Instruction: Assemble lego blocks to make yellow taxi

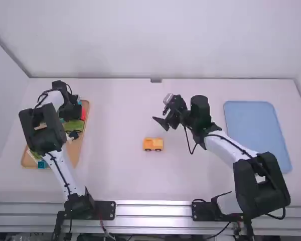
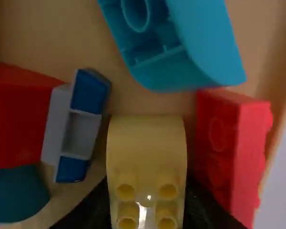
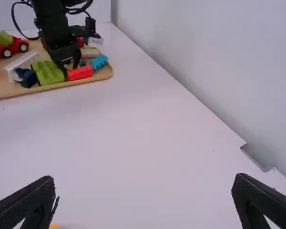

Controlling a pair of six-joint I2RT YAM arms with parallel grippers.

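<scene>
In the high view, my left gripper [image 1: 73,113] is down over the wooden tray at the left. The left wrist view has a yellow block [image 2: 147,145] with a curved top and studs between the fingers of my left gripper [image 2: 147,212], which are not yet closed on it. A yellow-orange car piece on dark wheels [image 1: 153,144] stands alone at mid-table. Above the table, beyond and right of that car piece, my right gripper [image 1: 161,109] is open. The right wrist view shows its fingers wide apart, nothing between them at the tips of the gripper [image 3: 144,188].
The wooden tray [image 1: 85,145] holds several loose parts. Close around the yellow block are a blue curved piece [image 2: 205,43], a red block [image 2: 224,152], a grey-and-blue piece [image 2: 81,126] and a darker red block [image 2: 19,117]. A light blue tray [image 1: 256,130] lies at the right.
</scene>
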